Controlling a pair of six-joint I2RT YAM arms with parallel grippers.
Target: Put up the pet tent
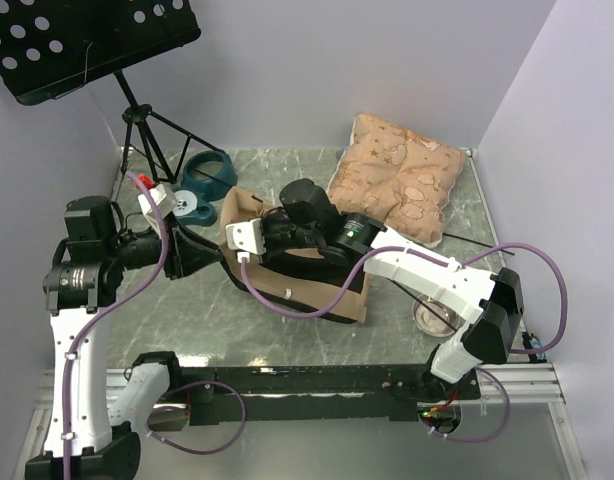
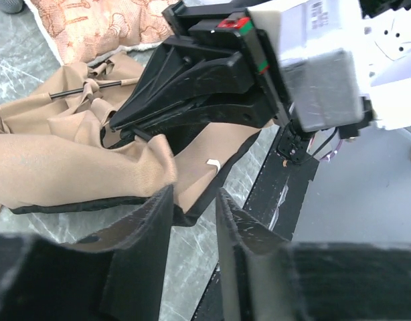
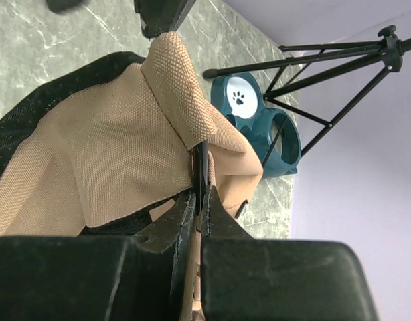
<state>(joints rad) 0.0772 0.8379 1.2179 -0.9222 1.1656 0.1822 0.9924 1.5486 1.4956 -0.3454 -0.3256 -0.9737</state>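
The pet tent [image 1: 307,295] lies collapsed in the middle of the table, as crumpled tan fabric [image 2: 65,167] with a black base edge. My right gripper [image 3: 200,194] is shut on a thin black pole [image 3: 203,164] where it runs into a tan fabric sleeve [image 3: 105,154]. In the left wrist view that right gripper [image 2: 118,124] reaches over the fabric from the right. My left gripper [image 2: 194,197] hovers at the tent's near left edge, open, with bare table showing between its fingers. Another pole [image 2: 78,90] lies across the folds.
A blue double pet bowl [image 1: 202,180] sits at the back left, beside a black music-stand tripod [image 1: 142,125]. A pinkish-beige cushion [image 1: 402,185] lies at the back right. A small round dish [image 1: 434,318] stands near the right arm's base. Walls close in on both sides.
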